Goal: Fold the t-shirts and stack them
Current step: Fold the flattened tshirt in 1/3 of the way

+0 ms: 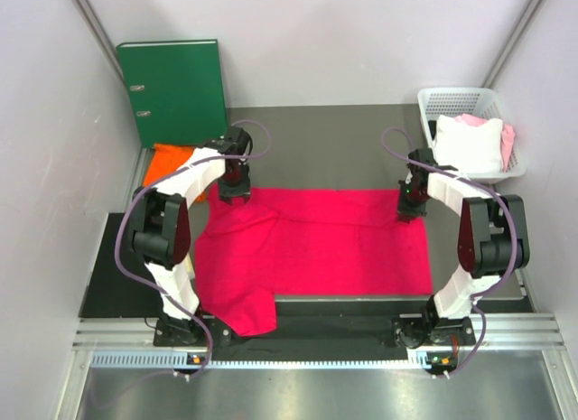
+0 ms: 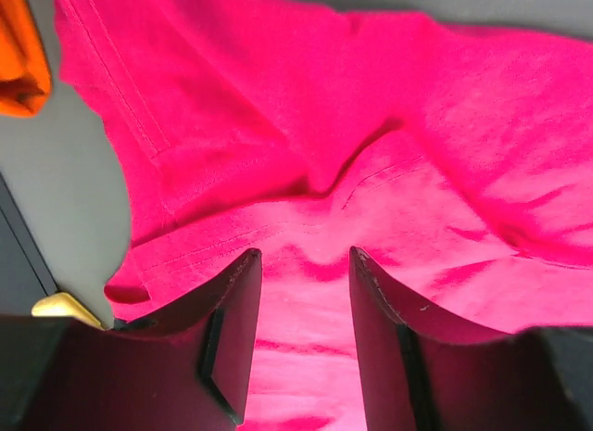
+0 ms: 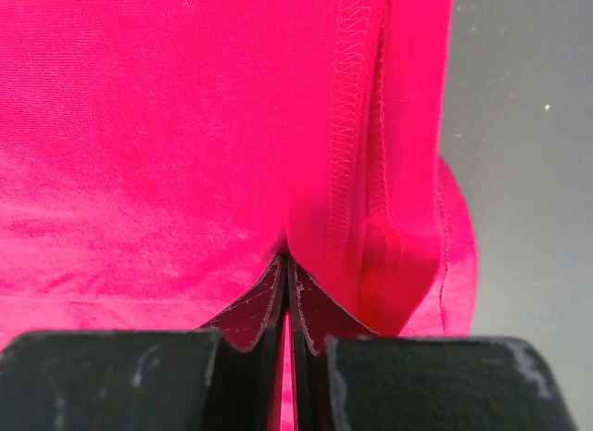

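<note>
Dark grey tabletop (image 1: 316, 131) is covered at its centre by the crimson-pink t-shirt (image 1: 316, 244), spread out. Its far right corner is pinched between the clenched jaws of the right gripper (image 1: 409, 208). The left gripper (image 1: 233, 192) is held over the far left corner, jaws parted, nothing grasped. The orange t-shirt (image 1: 167, 158) is seen far left, beside a green ring binder (image 1: 176, 86).
</note>
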